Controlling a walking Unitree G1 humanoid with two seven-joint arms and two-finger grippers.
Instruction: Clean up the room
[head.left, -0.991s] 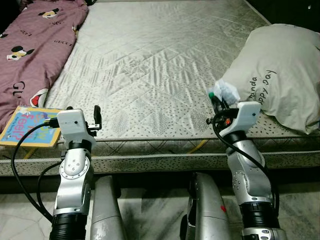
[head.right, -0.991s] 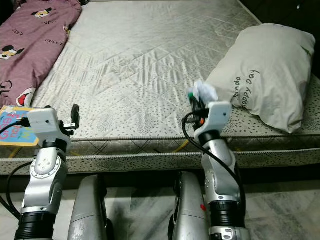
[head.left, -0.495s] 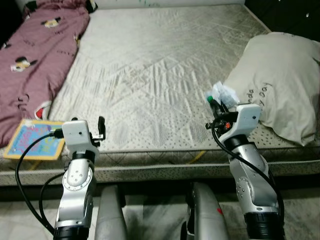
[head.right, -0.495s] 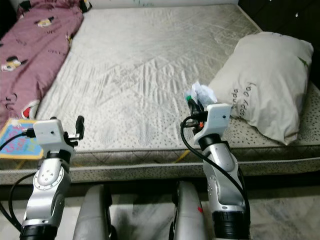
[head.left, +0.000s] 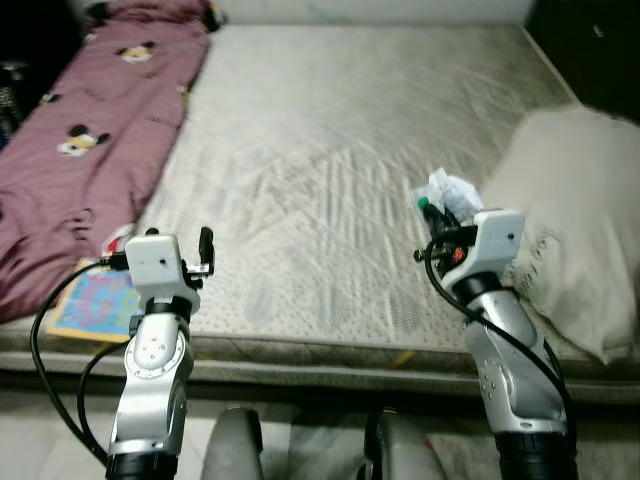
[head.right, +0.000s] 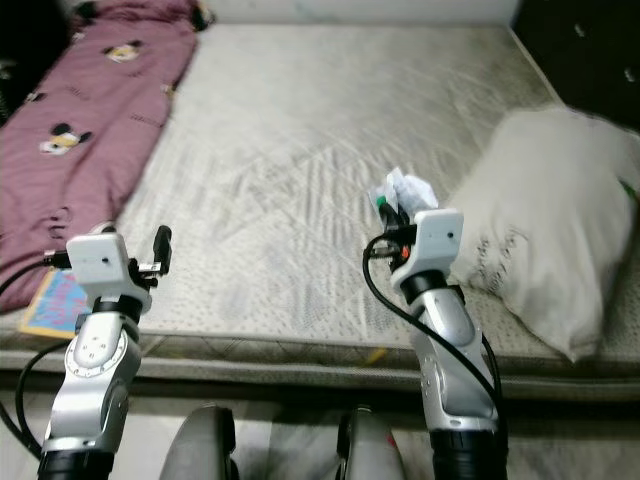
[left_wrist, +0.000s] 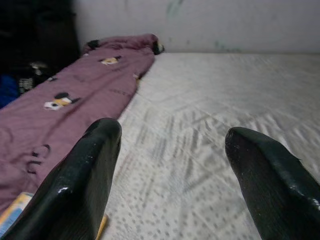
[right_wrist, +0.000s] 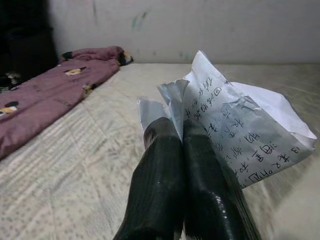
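Right gripper: fingers pressed together, pinching a crumpled paper with handwriting, held above the mattress near the pillow. Left gripper: spread, empty, over the mattress edge beside the book. Step in hand, as judged: carrying litter off; next calls for finding a bin.

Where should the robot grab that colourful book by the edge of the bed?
Probably by the corner of the book that pokes out at the mattress edge, coming in from the robot's own side. It lies flat, beside the purple blanket, so the overhanging edge looks easiest to pinch. The open left gripper is nearest; the right gripper already holds crumpled paper.
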